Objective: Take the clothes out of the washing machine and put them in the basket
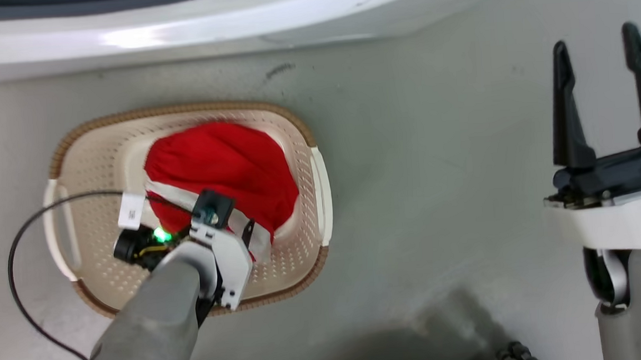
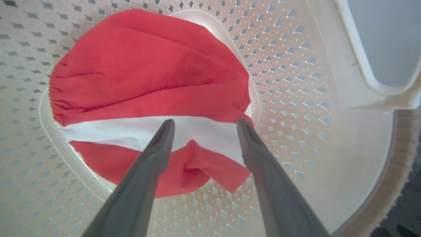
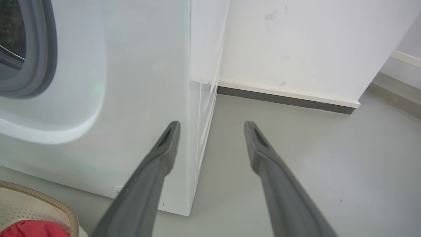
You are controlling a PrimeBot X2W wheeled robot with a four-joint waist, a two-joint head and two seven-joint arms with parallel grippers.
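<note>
Bundle of red, white-striped fabric (image 2: 148,72) sits inside cream perforated plastic basket (image 2: 296,82), below its rim; my left gripper (image 2: 205,121) gapes wide over it, right gripper (image 1: 595,37) wide above grey floor (image 1: 435,139).

The left arm comes in over the near rim of the basket (image 1: 182,107), its grey forearm (image 1: 151,324) rising to a white wrist (image 1: 228,258) that tips steeply downward. The left claw (image 2: 204,123) points down inside the basket, its two dark fingers (image 2: 148,171) spread apart. The right claw (image 1: 596,40) hangs well to the right of the basket, its fingers parted and gripping nothing.
</note>
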